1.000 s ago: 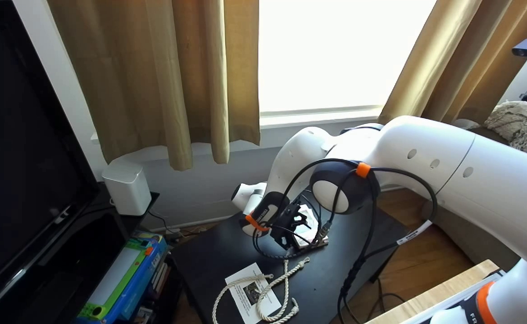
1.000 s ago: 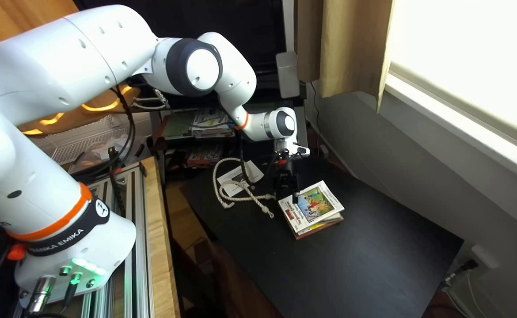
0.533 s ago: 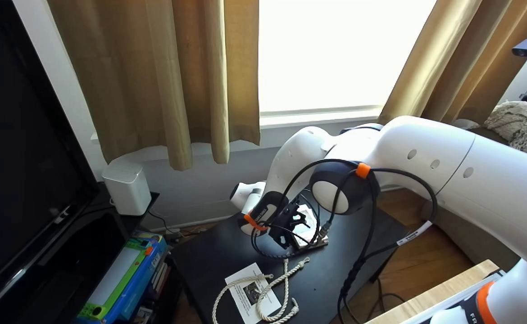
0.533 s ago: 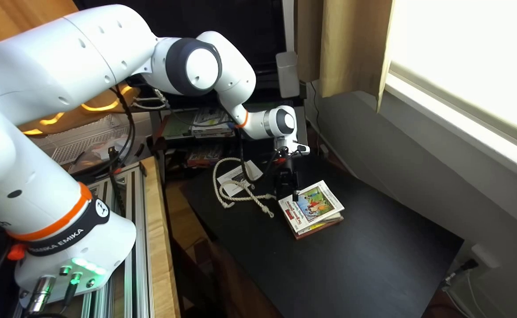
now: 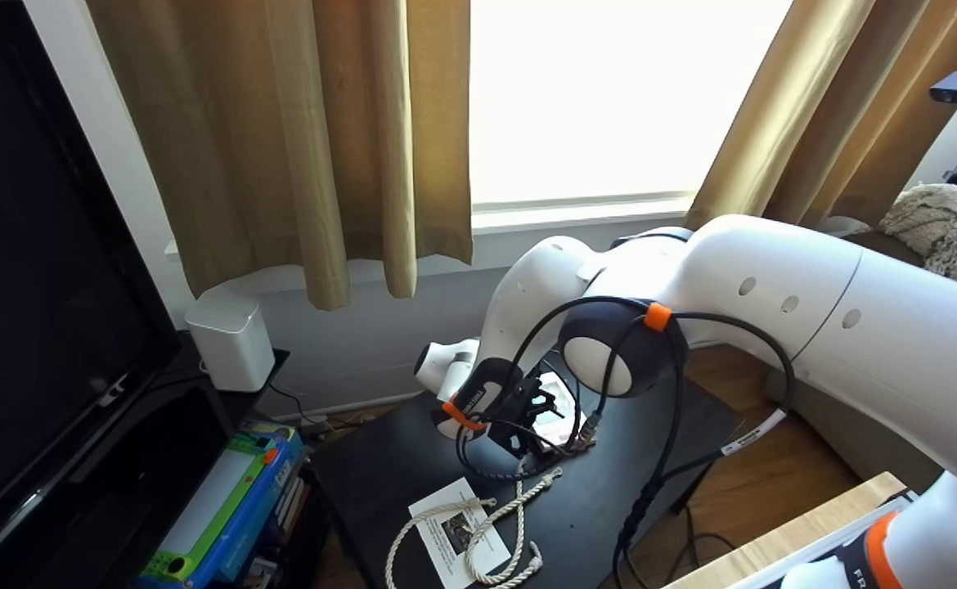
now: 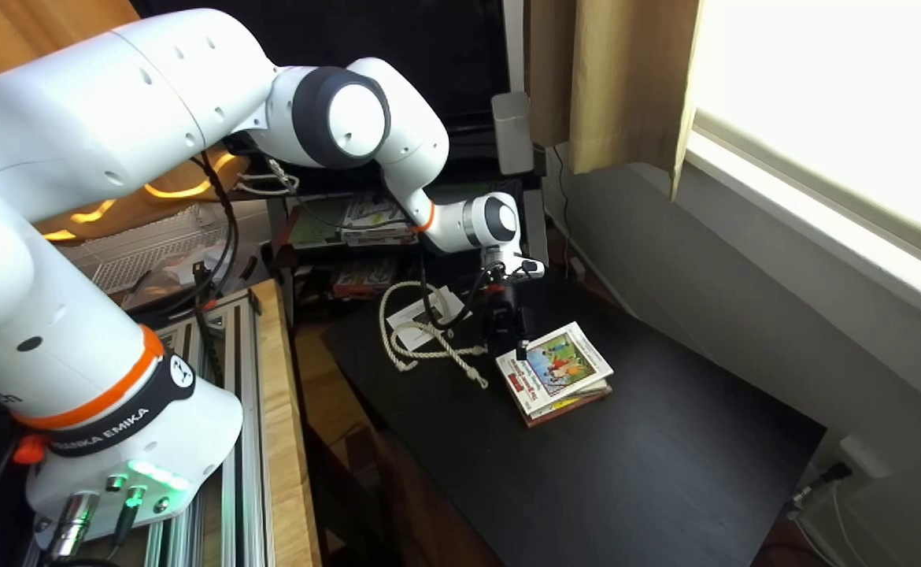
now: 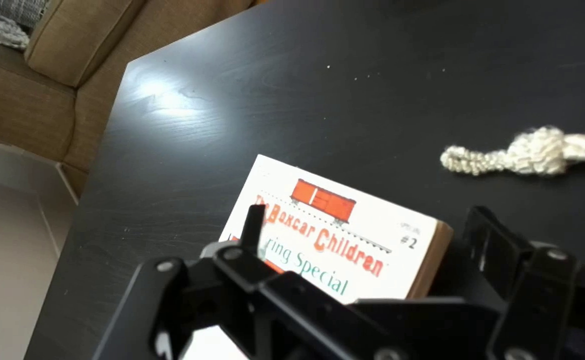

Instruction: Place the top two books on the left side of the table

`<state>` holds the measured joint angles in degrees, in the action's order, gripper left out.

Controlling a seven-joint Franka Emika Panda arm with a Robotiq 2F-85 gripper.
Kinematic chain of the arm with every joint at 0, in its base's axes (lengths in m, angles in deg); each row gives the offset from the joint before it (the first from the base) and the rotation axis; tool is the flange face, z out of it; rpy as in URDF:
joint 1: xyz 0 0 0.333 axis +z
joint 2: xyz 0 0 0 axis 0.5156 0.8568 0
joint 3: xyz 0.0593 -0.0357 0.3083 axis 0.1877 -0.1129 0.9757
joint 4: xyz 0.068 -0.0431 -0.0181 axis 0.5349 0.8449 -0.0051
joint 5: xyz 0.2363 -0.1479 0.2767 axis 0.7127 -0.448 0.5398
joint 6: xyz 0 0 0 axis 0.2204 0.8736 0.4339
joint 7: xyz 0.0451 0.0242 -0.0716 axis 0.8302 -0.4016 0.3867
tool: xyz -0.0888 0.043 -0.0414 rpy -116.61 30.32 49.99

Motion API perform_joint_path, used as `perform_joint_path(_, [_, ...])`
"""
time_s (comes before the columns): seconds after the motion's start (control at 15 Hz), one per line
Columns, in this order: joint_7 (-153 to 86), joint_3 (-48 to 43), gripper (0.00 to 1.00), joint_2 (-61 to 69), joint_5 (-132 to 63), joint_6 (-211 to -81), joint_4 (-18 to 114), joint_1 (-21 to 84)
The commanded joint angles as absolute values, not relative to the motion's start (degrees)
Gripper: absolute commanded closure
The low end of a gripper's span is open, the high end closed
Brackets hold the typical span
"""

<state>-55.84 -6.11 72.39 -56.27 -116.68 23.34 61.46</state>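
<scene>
Now the black table (image 6: 665, 465) carries the book pile (image 6: 561, 406), its uppermost Boxcar Children book (image 6: 553, 368) pointing title-end lower-left in an exterior view, long axis slanting up rightward, the gripper (image 7: 369, 209), spread wide, sitting slightly further left there than half a second ago.

gripper (image 6: 509, 350) hangs near stacked books (image 6: 557, 372) on the black table (image 6: 626, 476).

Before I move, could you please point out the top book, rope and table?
Top book (image 6: 556, 367), in an exterior view: front cover.
Rope (image 7: 535, 151), wrist view: knotted end.
Table (image 6: 649, 465), in an exterior view: black top.
</scene>
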Motion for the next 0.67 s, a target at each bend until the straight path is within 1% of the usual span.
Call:
perform_joint_path(0.0, [-58.49,-7.53,0.0,72.4,-59.48,-116.84,25.74,62.9])
perform_joint_path(0.6, [-60.0,-7.06,0.0,72.39,-62.83,-119.43,27.48,63.21])
